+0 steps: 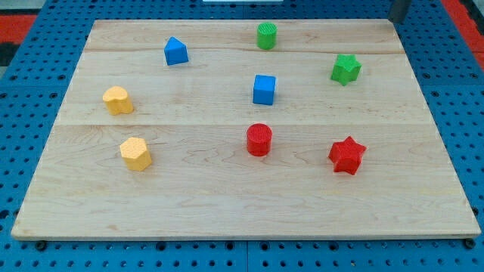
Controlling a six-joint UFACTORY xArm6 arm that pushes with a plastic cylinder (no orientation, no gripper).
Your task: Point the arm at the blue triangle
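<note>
The blue triangle (175,51) sits on the wooden board (227,204) at the view's upper left. A dark rod shows at the view's top right corner. My tip (395,20) is at the board's top right edge, far to the right of the blue triangle. The closest block to it is the green star (345,69), below and to its left. The tip touches no block.
Other blocks on the board are a green cylinder (266,35), blue cube (264,89), yellow heart (117,100), yellow hexagon (136,153), red cylinder (259,140) and red star (347,156). A blue perforated table (30,83) surrounds the board.
</note>
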